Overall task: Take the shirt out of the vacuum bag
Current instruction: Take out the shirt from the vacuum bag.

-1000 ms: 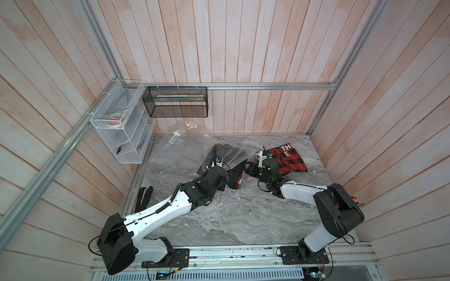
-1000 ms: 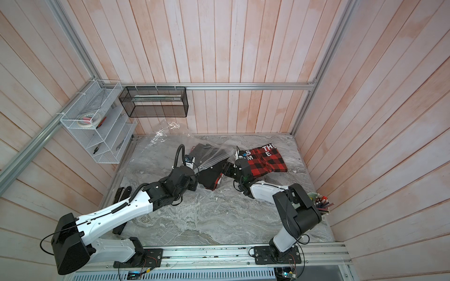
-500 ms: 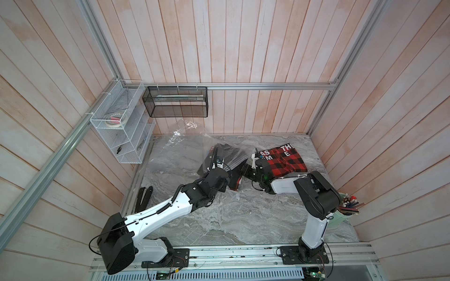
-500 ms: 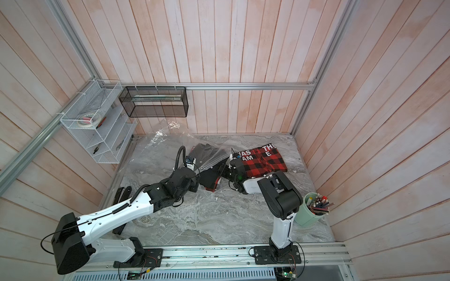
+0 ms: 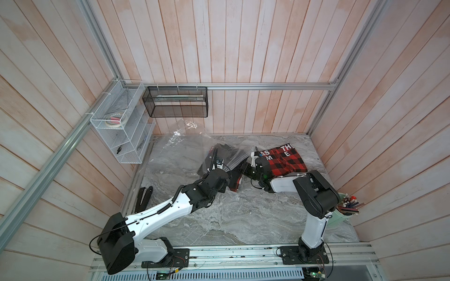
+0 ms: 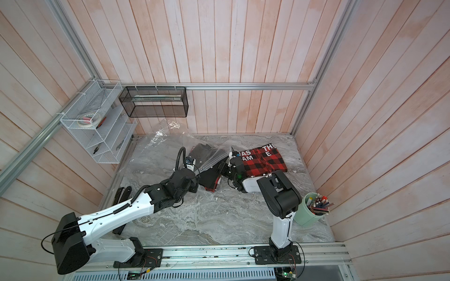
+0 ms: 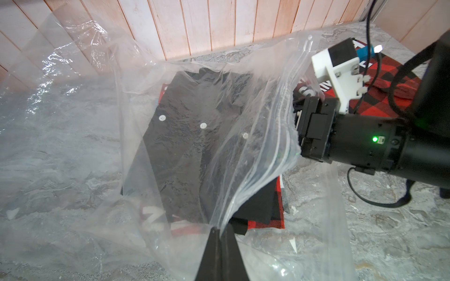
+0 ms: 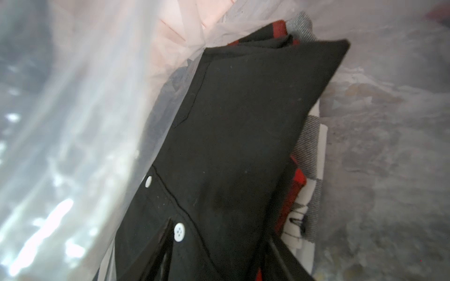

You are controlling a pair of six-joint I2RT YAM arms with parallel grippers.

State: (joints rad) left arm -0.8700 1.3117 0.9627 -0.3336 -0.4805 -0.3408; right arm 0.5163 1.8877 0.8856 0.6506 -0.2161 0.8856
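Extraction of the black shirt (image 7: 194, 146) through the mouth of the vacuum bag (image 7: 73, 150) is judged to be the step in hand. The bag lies at the back-centre of the tabletop (image 5: 231, 219), with its far end leaning up the wall. The shirt is inside it, folded, on top of a red-checked garment.

Left pincer (image 7: 220, 228): fully closed, pinching the upper film at the bag's mouth and holding it lifted.
Right pincer (image 8: 219, 233): reached inside the mouth, jaws apart with the shirt's button edge between them. Whether they press on the cloth cannot be told.

Procedure:
1. Hold the film raised and taut so the mouth stands wide.
2. Close on the shirt alone. The checked garment beneath and the lower film lie close and could be caught too.
3. Draw out low along the tabletop, not up into the zip strip (image 7: 280, 150).
4. Expect cloth to drag on plastic. The bag may slide with it unless the left hold resists.

Surface: grey marbled tabletop, smooth. A second red-checked shirt (image 5: 285, 163) lies just beside the mouth, partly under the right wrist, and takes up landing room.

Room: pale plank walls carrying a white wire rack (image 5: 121, 131) and a black mesh basket (image 5: 175, 102). A green cup of pencils (image 6: 308, 211) stands near the right arm's base.
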